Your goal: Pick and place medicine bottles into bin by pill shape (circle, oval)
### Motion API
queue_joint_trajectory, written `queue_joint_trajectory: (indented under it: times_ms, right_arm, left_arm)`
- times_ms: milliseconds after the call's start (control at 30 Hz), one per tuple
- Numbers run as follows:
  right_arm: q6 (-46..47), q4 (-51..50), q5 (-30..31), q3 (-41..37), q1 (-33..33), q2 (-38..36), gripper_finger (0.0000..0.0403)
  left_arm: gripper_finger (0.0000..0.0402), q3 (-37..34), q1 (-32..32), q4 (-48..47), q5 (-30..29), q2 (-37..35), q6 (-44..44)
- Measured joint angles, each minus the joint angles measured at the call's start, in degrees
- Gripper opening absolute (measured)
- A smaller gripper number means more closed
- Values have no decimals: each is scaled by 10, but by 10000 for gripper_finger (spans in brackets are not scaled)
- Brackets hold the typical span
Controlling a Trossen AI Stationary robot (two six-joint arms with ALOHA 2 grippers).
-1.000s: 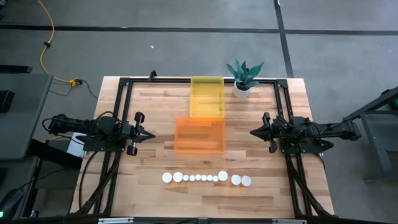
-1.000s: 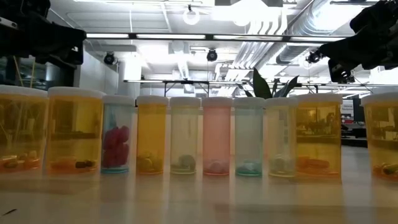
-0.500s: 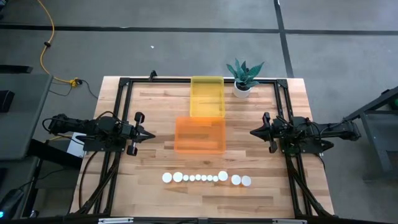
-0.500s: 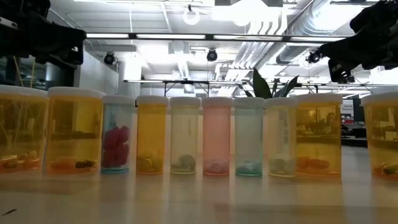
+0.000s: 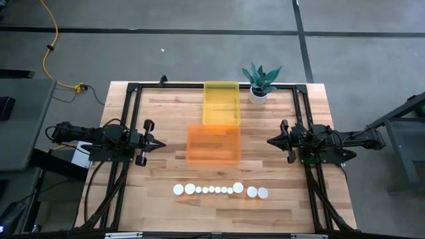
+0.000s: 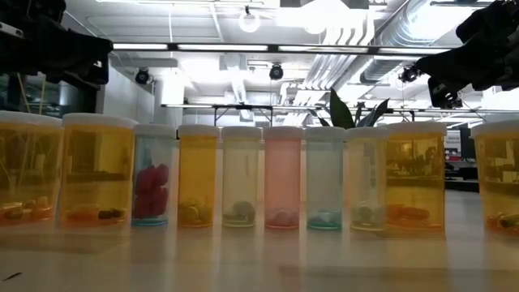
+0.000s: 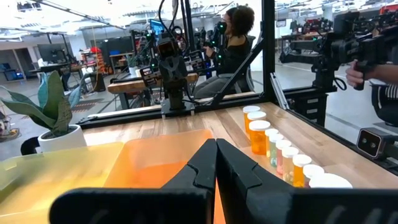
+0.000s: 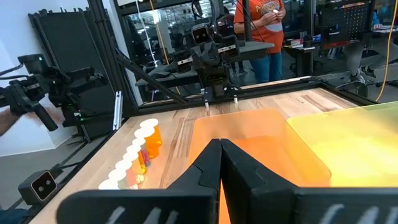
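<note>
The medicine bottles point(image 5: 219, 190) stand in a neat row near the worktop's point(image 5: 166, 176) front edge — easy to reach. Orange bin point(image 5: 213, 144) and yellow bin point(image 5: 221, 103) wait behind. Left pincer point(image 5: 160, 143) and right pincer point(image 5: 271, 141) — both shut, holding nothing.

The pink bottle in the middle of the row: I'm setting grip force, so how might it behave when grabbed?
The pink bottle looks nearly empty, so probably light. Tall and narrow, it may tip if nudged. Its neighbours stand close, so they could get knocked.

no readable text, labels or numbers on the medicine bottles point(image 6: 240, 177), bins or elsewhere
</note>
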Motion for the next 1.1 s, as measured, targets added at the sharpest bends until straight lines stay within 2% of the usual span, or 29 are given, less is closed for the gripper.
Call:
queue_joint_trajectory:
  times_ms: [167,533,600,700,833,967,1100]
  right_arm:
    - [31,0,0,0,0,0,0]
    - [30,3,29,0,0,0,0]
    - [46,25,42,0,0,1,0]
    - [78,117,34,0,5,10,0]
    - [47,256,7,1,33,53,4]
    - [-19,272,54,39,73,135,24]
    - [-90,270,96,100,112,233,69]
  left_arm:
    - [0,0,0,0,-1,0,0]
    - [0,0,0,3,-1,0,0]
    - [0,0,0,4,-1,0,-1]
    - [0,0,0,14,-1,0,-23]
    - [0,0,0,27,2,0,-86]
    - [0,0,0,31,3,0,-129]
    - [0,0,0,31,3,0,-136]
